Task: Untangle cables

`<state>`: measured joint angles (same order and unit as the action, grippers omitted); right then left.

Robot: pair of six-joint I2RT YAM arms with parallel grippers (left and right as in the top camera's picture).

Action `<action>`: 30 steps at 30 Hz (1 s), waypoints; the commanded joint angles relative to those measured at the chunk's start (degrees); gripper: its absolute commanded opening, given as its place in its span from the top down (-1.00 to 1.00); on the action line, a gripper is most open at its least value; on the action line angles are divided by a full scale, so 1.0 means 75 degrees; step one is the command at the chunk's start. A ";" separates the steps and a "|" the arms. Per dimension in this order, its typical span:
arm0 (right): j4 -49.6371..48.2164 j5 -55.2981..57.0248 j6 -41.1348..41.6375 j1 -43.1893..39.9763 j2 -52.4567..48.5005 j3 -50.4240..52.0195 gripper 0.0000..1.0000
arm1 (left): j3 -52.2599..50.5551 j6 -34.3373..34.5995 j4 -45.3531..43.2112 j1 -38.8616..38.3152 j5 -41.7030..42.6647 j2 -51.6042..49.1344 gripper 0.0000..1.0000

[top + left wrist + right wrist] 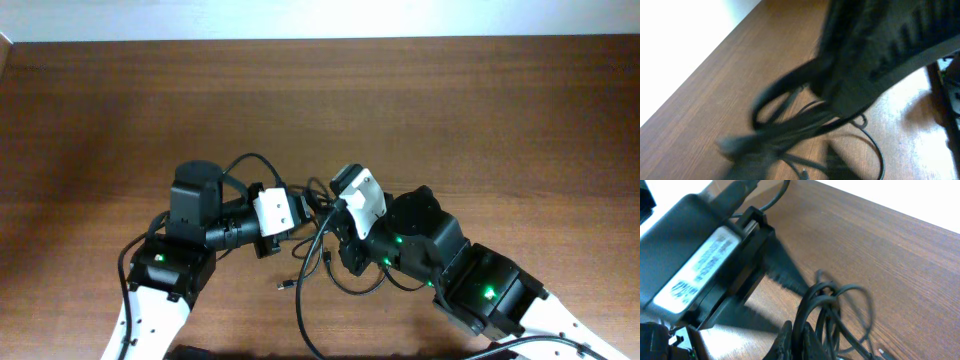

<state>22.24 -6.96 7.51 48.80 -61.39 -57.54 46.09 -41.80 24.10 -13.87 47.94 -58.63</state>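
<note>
The cables (322,243) are thin black cords tangled in loops on the wooden table between my two arms. A silver-tipped plug (284,287) lies at the front. My right gripper (797,342) is shut on a loop of the cables (826,311) and holds the bundle well above the table; it is also in the overhead view (335,212). My left gripper (300,212) is at the left side of the tangle. In the left wrist view the cable strands (805,125) run blurred past the jaws, which are too smeared to read.
The left arm's body with its white label (700,270) sits close on the left of the right gripper. The right arm's black body (880,45) fills the top of the left wrist view. The table's far edge (320,40) meets a white wall.
</note>
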 commanded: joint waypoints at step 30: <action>0.0157 0.1542 0.0000 0.0044 -0.0393 -0.0076 -0.21 | 0.0119 0.1035 -0.0653 0.1046 -0.0664 0.0513 1.00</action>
<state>25.82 7.03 7.53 48.95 -62.11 -57.54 46.09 -34.83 19.42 -6.07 39.64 -55.59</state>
